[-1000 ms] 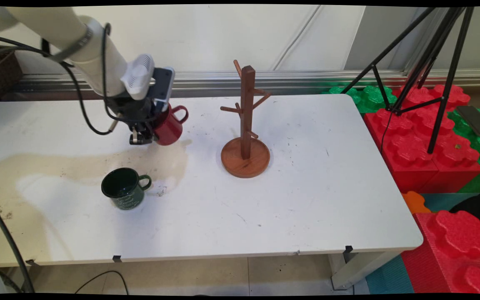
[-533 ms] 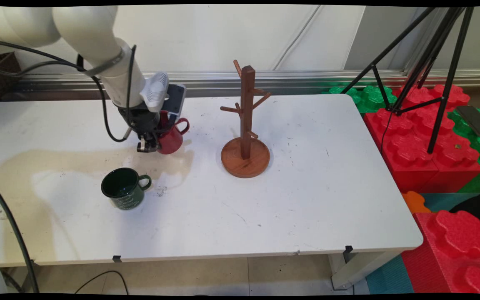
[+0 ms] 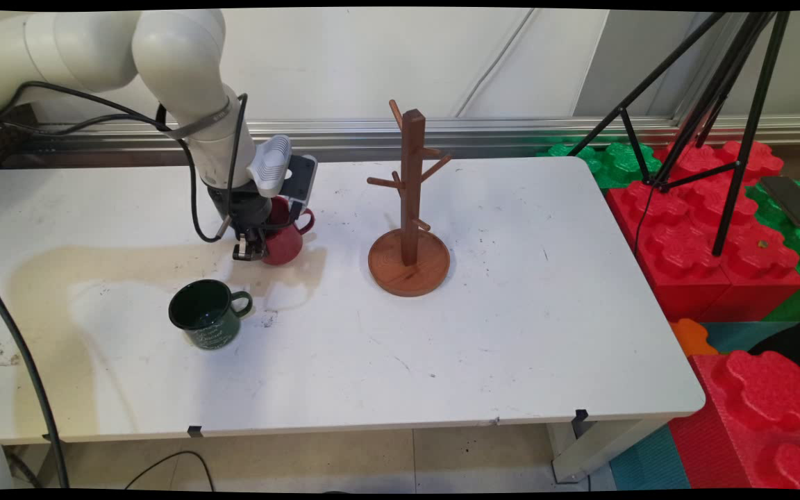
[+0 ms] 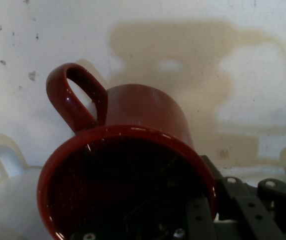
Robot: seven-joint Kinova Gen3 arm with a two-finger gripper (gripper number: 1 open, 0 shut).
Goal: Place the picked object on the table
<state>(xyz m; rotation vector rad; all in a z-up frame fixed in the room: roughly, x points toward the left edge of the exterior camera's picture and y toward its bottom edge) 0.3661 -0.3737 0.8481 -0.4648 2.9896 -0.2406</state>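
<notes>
I've got the gripper (image 3: 253, 251) clamped on the red mug (image 3: 283, 239) rim, one finger inside. Looks rigid, glossy, prob slippery; rim grip seems ok.

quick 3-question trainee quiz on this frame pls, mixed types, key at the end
1. True or false: the gripper is shut on the red mug.
2. Which mug stands free on the table? A) the green mug B) the red mug C) a blue mug
3. Fill in: the wooden mug tree stands to the picture's ____ of the red mug in the main view.

Key
1. True: one finger is inside the rim, the other outside the wall.
2. A
3. right
</notes>
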